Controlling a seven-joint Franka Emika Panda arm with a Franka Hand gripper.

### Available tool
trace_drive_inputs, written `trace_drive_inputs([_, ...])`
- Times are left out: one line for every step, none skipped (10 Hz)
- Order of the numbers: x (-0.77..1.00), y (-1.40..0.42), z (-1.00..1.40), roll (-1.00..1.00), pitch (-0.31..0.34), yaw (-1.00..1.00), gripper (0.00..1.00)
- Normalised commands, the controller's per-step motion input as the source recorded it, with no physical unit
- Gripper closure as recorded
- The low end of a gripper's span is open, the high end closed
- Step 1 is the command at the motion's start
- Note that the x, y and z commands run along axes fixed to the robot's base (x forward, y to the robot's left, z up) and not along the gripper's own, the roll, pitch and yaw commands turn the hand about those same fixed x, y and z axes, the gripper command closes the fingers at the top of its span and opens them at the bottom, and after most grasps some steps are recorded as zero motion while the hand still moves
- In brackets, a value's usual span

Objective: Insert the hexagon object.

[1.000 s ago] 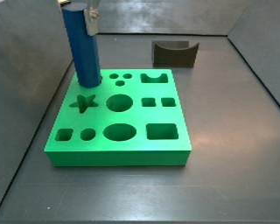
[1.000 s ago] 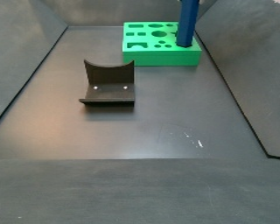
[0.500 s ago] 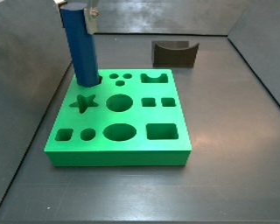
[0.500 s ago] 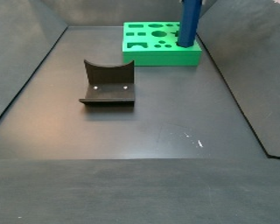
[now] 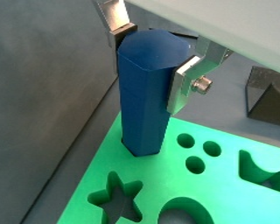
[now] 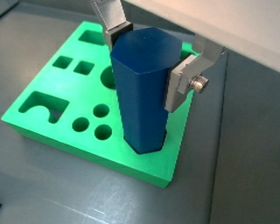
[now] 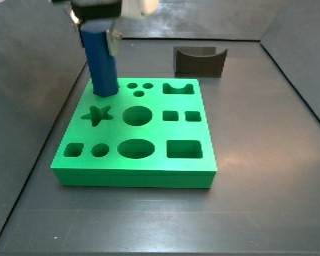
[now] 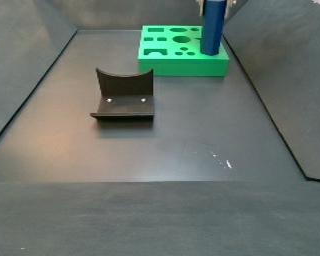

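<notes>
While the hand [image 5: 152, 54] stays clamped on it, the hexagon object [image 7: 100, 63] has sunk lower into the green board [image 7: 143, 160].

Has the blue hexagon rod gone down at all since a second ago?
Yes. In a side view the hexagon rod, held by the gripper, now shows less height above the green board, so it has sunk into its corner hole.

The hexagon object [image 5: 145, 92] is a tall, slim, bright blue rod with faceted sides. It stands upright, its lower end seated in a corner hole of the green board [image 6: 73, 105]. The gripper [image 5: 149, 48] straddles its upper end, one finger plate on each side.
</notes>
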Motion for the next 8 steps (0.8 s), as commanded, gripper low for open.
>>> trace_drive_inputs([0.05,0.02,-0.50,0.17,-0.029,0.01,1.00])
trace_drive_inputs([0.07,0.05,-0.40,0.12,-0.003,0.02,1.00])
trace_drive_inputs([0.07,0.10,-0.28,0.06,0.000,0.03,1.00])
trace_drive_inputs([0.04,0.15,-0.37,0.01,0.000,0.02,1.00])
trace_drive_inputs([0.00,0.14,-0.43,0.00,0.000,0.00,1.00])
trace_drive_inputs([0.00,0.07,-0.27,-0.03,0.000,0.00,1.00])
trace_drive_inputs([0.00,0.00,-0.17,-0.06,-0.010,0.00,1.00])
trace_drive_inputs([0.00,0.00,-0.20,-0.13,-0.059,0.00,1.00])
